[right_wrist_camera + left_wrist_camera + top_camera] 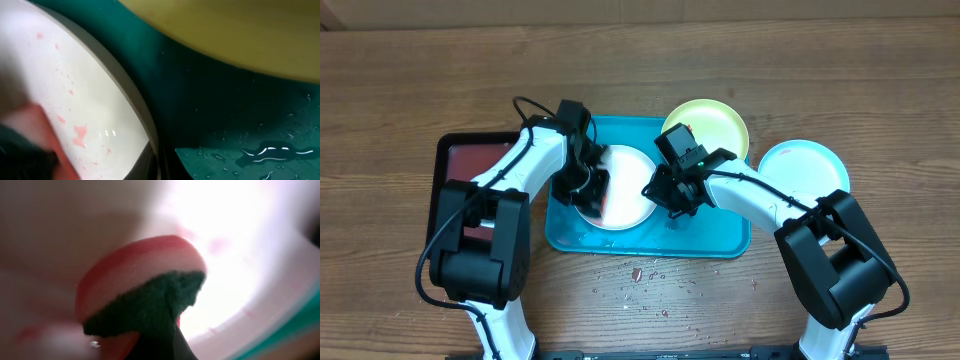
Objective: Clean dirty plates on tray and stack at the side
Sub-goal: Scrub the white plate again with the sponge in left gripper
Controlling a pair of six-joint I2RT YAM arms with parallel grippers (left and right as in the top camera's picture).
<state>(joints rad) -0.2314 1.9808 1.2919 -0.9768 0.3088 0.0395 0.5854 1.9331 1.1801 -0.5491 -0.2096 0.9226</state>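
Observation:
The turquoise tray (725, 243) lies mid-table. The white plate (632, 195) rests on it, smeared with red sauce (79, 135). My left gripper (588, 186) is shut on a pink and green sponge (145, 290) that presses on the white plate (240, 255). My right gripper (670, 192) is shut on the white plate's right rim (145, 125). The yellow-green plate (720, 125) overlaps the tray's far right corner and also shows in the right wrist view (240, 35). The light-blue plate (810, 165) lies on the table to the right of the tray.
A black tray with a reddish inside (470, 160) stands left of the turquoise tray, under my left arm. Red specks (640, 275) dot the wood in front of the tray. Water drops (270, 150) lie on the tray floor.

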